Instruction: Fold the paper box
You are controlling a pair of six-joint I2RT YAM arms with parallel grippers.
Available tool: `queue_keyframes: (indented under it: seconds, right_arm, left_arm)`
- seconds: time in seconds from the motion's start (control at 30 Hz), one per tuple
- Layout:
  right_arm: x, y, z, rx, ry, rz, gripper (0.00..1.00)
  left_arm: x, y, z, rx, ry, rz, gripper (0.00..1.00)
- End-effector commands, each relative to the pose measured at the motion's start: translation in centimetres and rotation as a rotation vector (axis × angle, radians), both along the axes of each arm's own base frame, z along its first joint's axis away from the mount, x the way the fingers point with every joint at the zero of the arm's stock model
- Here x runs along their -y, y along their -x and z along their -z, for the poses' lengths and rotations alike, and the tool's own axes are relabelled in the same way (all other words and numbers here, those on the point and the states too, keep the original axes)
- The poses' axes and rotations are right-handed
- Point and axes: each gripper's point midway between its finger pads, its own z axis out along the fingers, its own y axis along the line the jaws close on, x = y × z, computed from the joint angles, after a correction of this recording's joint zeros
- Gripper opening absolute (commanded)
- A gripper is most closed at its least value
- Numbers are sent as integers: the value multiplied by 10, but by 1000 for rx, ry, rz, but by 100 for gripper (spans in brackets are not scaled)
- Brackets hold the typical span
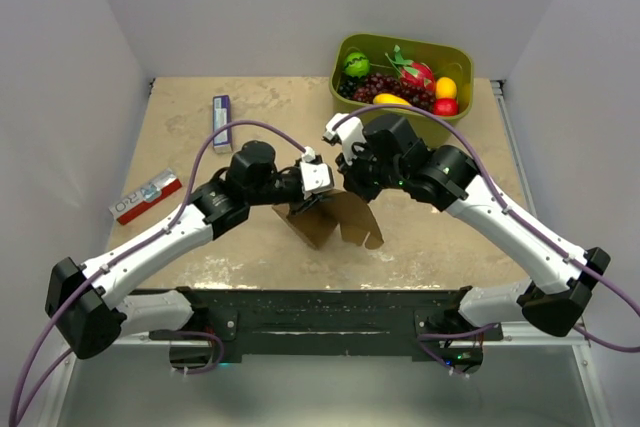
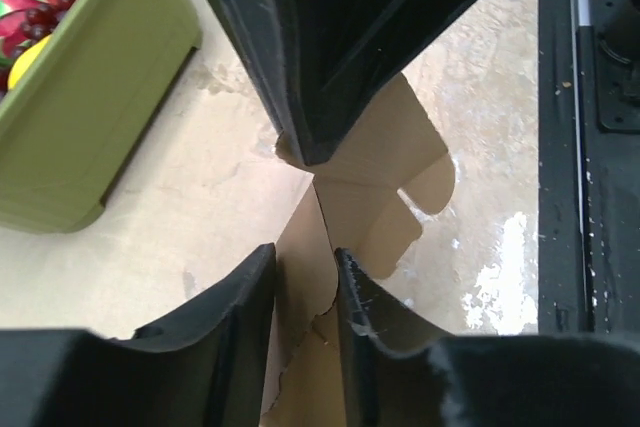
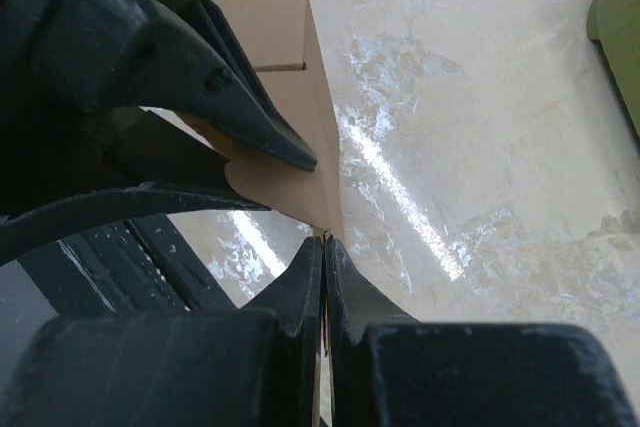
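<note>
Bright, even light, white glare streaks on the table (image 3: 400,177) (right wrist view), near jaws softly blurred.

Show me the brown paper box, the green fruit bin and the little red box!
paper box (image 1: 330,222): top view, on its brown front panel.
green fruit bin (image 1: 445,55): top view, on its back wall.
red-and-white box (image 1: 147,197): top view, on the middle of its top face.
</note>
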Motion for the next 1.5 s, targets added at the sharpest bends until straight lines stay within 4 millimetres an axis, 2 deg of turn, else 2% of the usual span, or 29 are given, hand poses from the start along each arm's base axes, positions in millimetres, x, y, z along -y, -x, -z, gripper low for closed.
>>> queue_keyframes:
  seconds: [0.0,0.17,0.27,0.3,0.33,0.43,0.47,0.53,0.57,0.6,0.63,0.7,0.73,0.77,0.8,0.83,0.9,0.93,1.03,1.1,1.2,1.27,1.3,1.33,1.37,1.47]
  right_arm:
    - [-8,-3,-13,43,-51,-37,0]
    - [-11,-3,-20,58,-78,-39,0]
    - [-11,-1,-26,69,-105,-40,0]
    - [-11,-1,-27,73,-110,-41,0]
    - [-10,-1,-30,80,-116,-40,7]
    - [-3,-6,-34,102,-120,21,48]
    - [0,-10,-38,116,-132,58,72]
    - [14,-20,-47,136,-172,213,80]
    - [18,-22,-51,140,-200,262,82]
    - [20,-22,-55,111,-266,334,82]
    - [21,-24,-57,110,-320,382,82]
    - [23,-14,-72,47,-503,470,83]
    - [17,-14,-67,21,-573,486,83]
    - [18,-4,-77,-2,-667,481,82]
    - [14,0,-79,-59,-754,503,82]
    - [6,0,-73,-71,-809,475,81]
    - [6,9,-76,-57,-870,423,84]
    - [8,6,-62,-59,-855,444,88]
    - [25,-5,-42,-100,-800,617,93]
    - [24,-2,-44,-174,-863,672,93]
    - [7,11,-52,-342,-1072,645,91]
    - [4,14,-54,-462,-1262,658,89]
    - [1,16,-31,-522,-1269,685,88]
    - [0,20,-43,-561,-1345,643,88]
    - [-1,22,-41,-623,-1385,658,87]
    - [4,25,-30,-662,-1396,703,88]
  left_arm:
    - [7,10,-9,-46,25,55,25]
    - [8,7,-6,-53,22,42,18]
    - [9,3,-6,-44,26,5,10]
    - [10,2,-5,-42,33,-3,3]
    - [9,-1,-4,-35,33,-22,0]
    - [4,-12,2,-33,29,-105,0]
    - [2,-18,4,-35,26,-144,0]
    - [-6,-28,9,-49,27,-237,0]
    - [-10,-27,7,-63,45,-261,0]
    - [-17,-28,21,-80,44,-294,0]
    - [-19,-29,23,-74,70,-310,0]
    - [-24,-23,23,-80,89,-324,0]
    - [-25,-23,20,-73,116,-331,0]
    - [-27,-22,17,-71,138,-338,0]
    - [-27,-22,16,-72,147,-342,0]
    - [-26,-23,16,-77,149,-342,0]
    - [-22,-20,18,-94,149,-320,0]
    - [-21,-18,19,-98,148,-311,0]
    - [-21,-17,16,-92,155,-304,0]
    - [-21,-14,10,-81,173,-291,0]
    - [-21,-13,9,-68,174,-283,0]
    - [-21,-11,7,-57,175,-270,0]
    - [-20,-9,5,-56,178,-255,0]
    - [-20,-8,5,-52,179,-250,0]
    - [-20,-6,3,-40,186,-243,0]
    - [-21,-4,0,-23,190,-238,0]
